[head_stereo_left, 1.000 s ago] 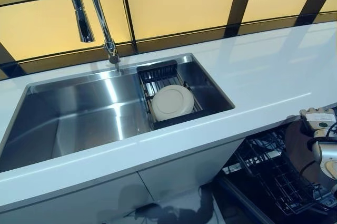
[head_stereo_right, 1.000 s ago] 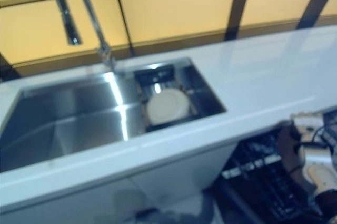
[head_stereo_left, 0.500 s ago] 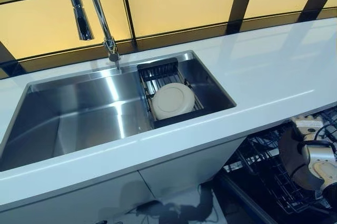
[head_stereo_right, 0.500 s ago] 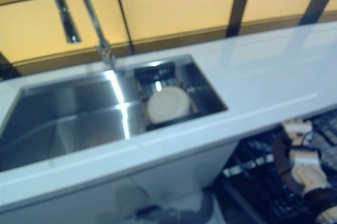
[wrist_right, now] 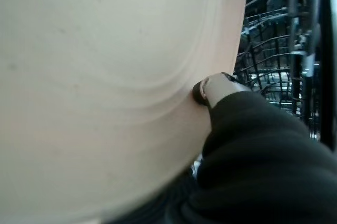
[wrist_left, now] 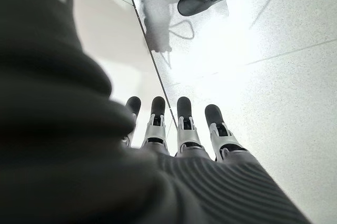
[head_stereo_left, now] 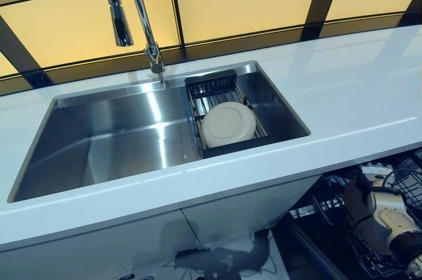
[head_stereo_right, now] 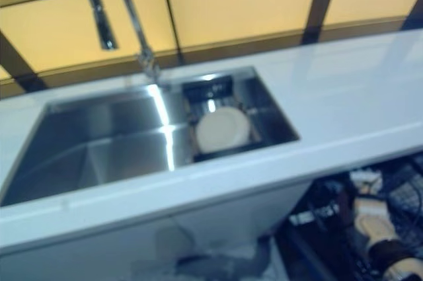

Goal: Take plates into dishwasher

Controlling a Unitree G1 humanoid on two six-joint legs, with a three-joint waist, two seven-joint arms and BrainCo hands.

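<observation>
the held plate (wrist_right: 105, 87) is cream-beige, matte and smooth, with a faint curved ridge where the rim meets the well; it fills nearly the whole right wrist view and carries no mark or writing that can be read. the right hand (wrist_right: 213, 89) has one digit pressed against the plate's face, so it is clamped on the plate, though the other fingers are hidden behind it. in the left eye view this hand (head_stereo_left: 379, 217) sits low inside the open dishwasher, down among the black wire rack (head_stereo_left: 343, 204), and there the plate itself is hard to make out.

a second plate (head_stereo_left: 228, 124), round and of the same pale cream, lies in a dark wire drainer (head_stereo_left: 217, 92) in the right end of the steel sink (head_stereo_left: 119, 138), above and left of the dishwasher rack. a tall chrome tap (head_stereo_left: 135, 16) rises behind the sink. the white counter (head_stereo_left: 343, 89) runs from the sink to above the rack.

the left hand (wrist_left: 179, 129) shows in its own wrist view, fingers straight, side by side and holding nothing, over a pale speckled floor (wrist_left: 284, 92).
</observation>
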